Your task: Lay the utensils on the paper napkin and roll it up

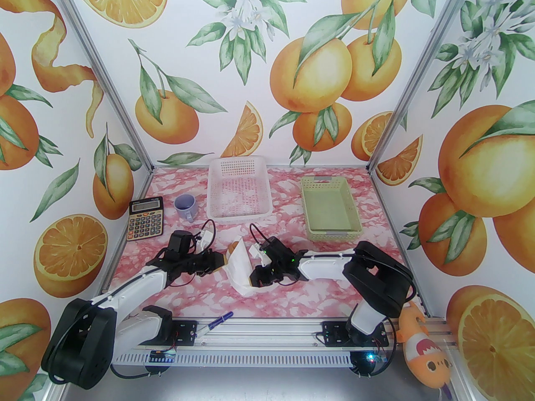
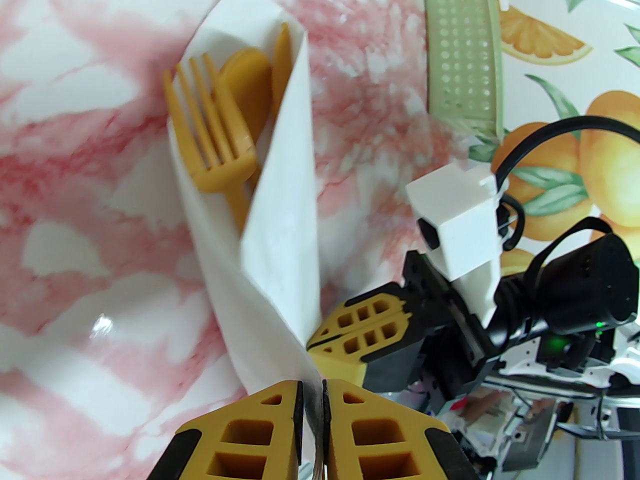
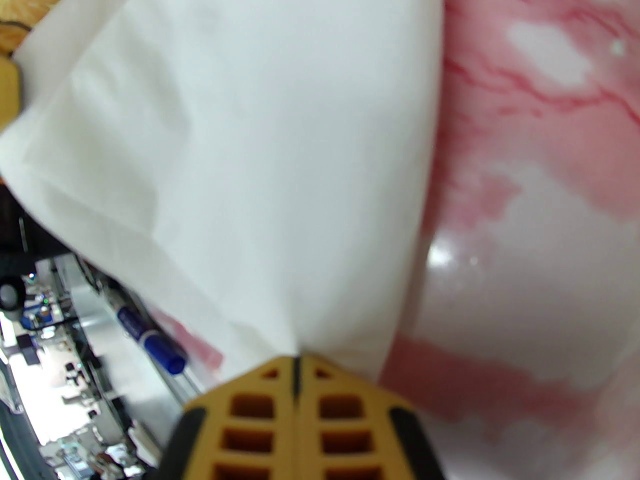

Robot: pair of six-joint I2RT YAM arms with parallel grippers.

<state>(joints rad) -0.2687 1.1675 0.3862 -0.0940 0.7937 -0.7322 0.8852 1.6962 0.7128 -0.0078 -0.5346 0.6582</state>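
Observation:
The white paper napkin (image 1: 239,267) lies mid-table, folded up around the orange utensils. In the left wrist view the napkin (image 2: 280,248) forms an open pocket holding the fork (image 2: 210,128), the spoon (image 2: 245,80) and one more slim orange piece (image 2: 282,63). An orange tip (image 1: 231,249) pokes out of the far end. My left gripper (image 2: 313,393) is shut on the napkin's near edge, on the fold's left side (image 1: 223,261). My right gripper (image 3: 295,363) is shut on the napkin (image 3: 260,168) from the right (image 1: 252,281); its yellow fingers (image 2: 360,325) pinch a different spot.
A calculator (image 1: 145,217) and a purple mug (image 1: 185,205) stand at the back left. The white perforated basket (image 1: 239,215) is at the back centre, and the green basket (image 1: 332,234) at the back right. A blue pen (image 1: 217,321) (image 3: 150,338) lies at the near edge.

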